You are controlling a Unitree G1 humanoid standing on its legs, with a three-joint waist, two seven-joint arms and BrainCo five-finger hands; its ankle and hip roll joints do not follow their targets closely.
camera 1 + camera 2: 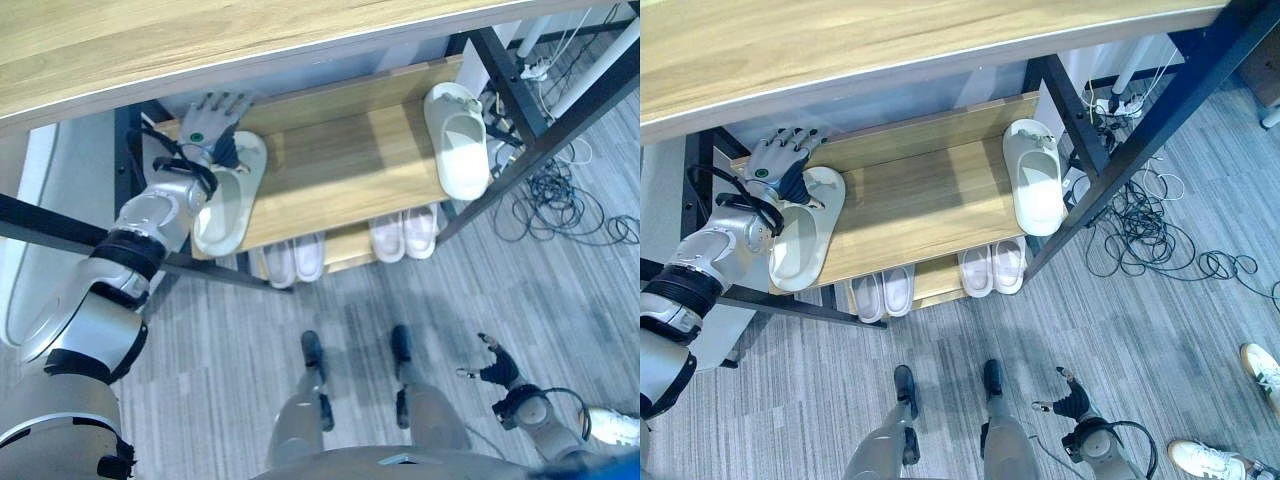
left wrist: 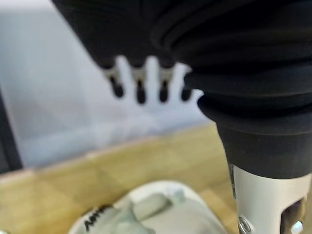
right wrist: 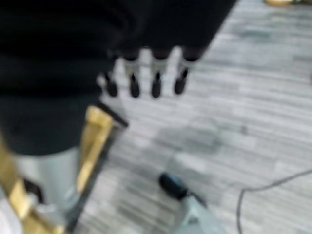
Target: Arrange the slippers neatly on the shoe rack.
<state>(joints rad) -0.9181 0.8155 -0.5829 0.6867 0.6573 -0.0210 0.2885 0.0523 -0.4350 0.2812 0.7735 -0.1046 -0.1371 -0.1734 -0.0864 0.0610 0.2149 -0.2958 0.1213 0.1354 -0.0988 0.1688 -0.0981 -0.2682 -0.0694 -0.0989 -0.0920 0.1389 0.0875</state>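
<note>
The left hand point(image 1: 780, 160) hovers with fingers spread and empty over the toe end of a pale slipper point(image 1: 800, 235) at the shoe rack's point(image 1: 920, 205) left end. Its mate point(image 1: 1035, 180) lies well apart at the right. Next: probably bring the two together. The right hand point(image 1: 497, 368) hangs relaxed above the floor.

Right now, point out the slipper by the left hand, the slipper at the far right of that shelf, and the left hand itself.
Left slipper point(image 1: 800, 245), right eye view, on its footbed.
Right slipper point(image 1: 1037, 190), right eye view, on its footbed.
Left hand point(image 1: 780, 158), right eye view, on its back.
</note>
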